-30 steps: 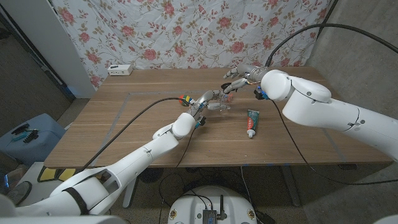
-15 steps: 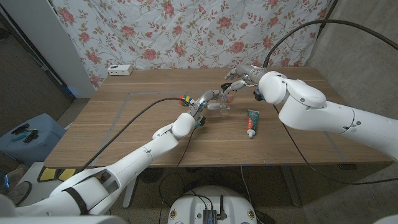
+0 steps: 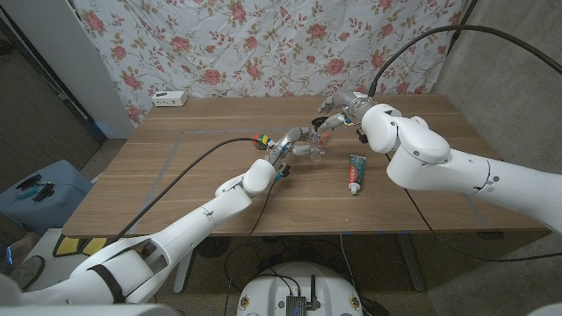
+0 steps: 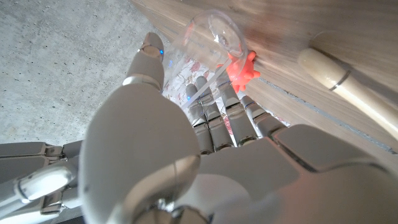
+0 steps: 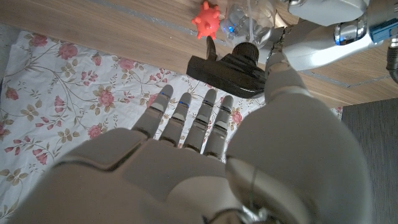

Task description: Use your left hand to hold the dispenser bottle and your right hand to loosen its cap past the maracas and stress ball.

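Wood table [image 3: 193, 175] spreads under both our arms, and we read it from our left across. First comes a small multicoloured maraca head, just beside our left hand [image 3: 291, 142]. That hand is wrapped around the clear dispenser bottle [image 3: 309, 147], which stands near the middle of the table; in the left wrist view our fingers [image 4: 214, 121] lie along the bottle's clear wall [image 4: 214, 37], with the red spiky stress ball [image 4: 242, 67] just behind it and a pale wooden maraca handle [image 4: 348, 84] beside that.

Next to the right, the black pump cap [image 5: 235, 68] sits on top of the bottle. Our right hand [image 3: 338, 112] is just beyond and to the right of it, fingers [image 5: 186, 115] spread and grasping nothing; the thumb [image 5: 283, 78] looks close against the cap, though we cannot tell whether it touches. So the cap lies just to the left of the right hand, the bottle's long axis roughly upright, and we judge the right hand must close around the cap before any twisting.

Farther right, a green-and-white tube [image 3: 356, 171] lies well apart.
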